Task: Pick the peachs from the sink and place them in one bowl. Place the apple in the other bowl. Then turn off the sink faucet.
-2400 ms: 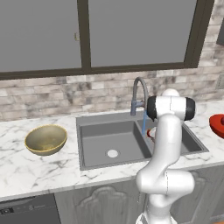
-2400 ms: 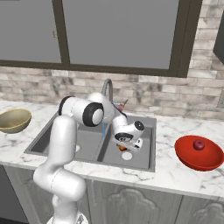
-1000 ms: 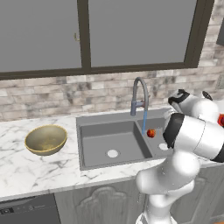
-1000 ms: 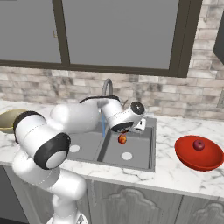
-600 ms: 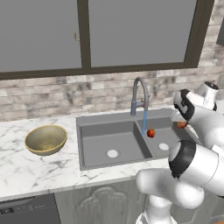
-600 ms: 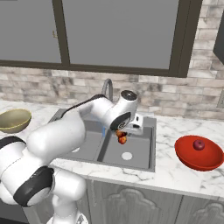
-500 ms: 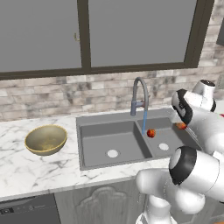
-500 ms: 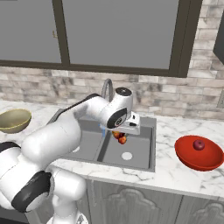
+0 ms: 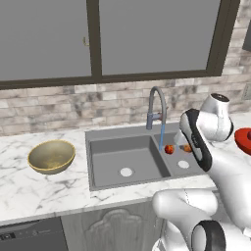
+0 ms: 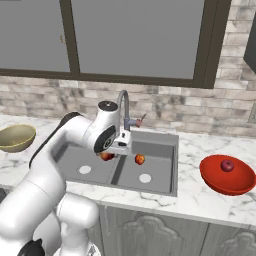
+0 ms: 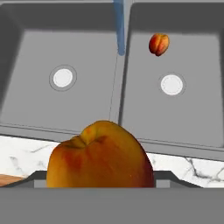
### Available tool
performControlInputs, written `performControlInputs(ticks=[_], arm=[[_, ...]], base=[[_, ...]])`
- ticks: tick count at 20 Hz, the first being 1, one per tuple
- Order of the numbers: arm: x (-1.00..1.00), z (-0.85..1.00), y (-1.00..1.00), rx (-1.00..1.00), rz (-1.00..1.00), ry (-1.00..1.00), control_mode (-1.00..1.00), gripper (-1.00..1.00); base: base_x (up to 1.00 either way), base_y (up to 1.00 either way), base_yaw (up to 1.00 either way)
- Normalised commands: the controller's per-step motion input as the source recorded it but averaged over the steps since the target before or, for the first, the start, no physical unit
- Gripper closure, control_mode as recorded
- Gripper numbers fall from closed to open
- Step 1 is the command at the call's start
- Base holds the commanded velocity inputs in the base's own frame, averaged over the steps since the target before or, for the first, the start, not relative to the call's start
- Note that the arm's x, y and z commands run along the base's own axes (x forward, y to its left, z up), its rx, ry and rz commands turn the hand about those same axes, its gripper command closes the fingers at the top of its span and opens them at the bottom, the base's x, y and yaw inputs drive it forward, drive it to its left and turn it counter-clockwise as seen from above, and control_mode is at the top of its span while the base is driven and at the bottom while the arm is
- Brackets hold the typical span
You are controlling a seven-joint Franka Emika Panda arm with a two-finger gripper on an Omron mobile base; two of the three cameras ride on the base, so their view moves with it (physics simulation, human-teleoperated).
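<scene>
Low centre in the hand view, the gripper is clamped on a peach, a light, smooth, bruisable fruit probably best pinched gently across its middle, above the sink.

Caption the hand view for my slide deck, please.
Gripper holds one peach above the sink; the other peach lies in the basin beyond.
</scene>
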Motion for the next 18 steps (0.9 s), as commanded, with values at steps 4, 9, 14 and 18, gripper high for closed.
performControlInputs(ticks=[4, 9, 14, 18], arm=[[-0.21, 0.08, 1.00, 0.00, 0.05, -0.07, -1.00, 1.00], [-0.03, 0.20, 1.00, 0.00, 0.07, -0.02, -1.00, 1.00], [0.00, 0.21, 1.00, 0.00, 0.05, 0.00, -1.00, 1.00], [0.00, 0.22, 1.00, -0.02, 0.03, 0.00, -1.00, 1.00]], base=[[0.00, 0.00, 0.00], [0.00, 0.00, 0.00], [0.00, 0.00, 0.00], [0.00, 0.00, 0.00]])
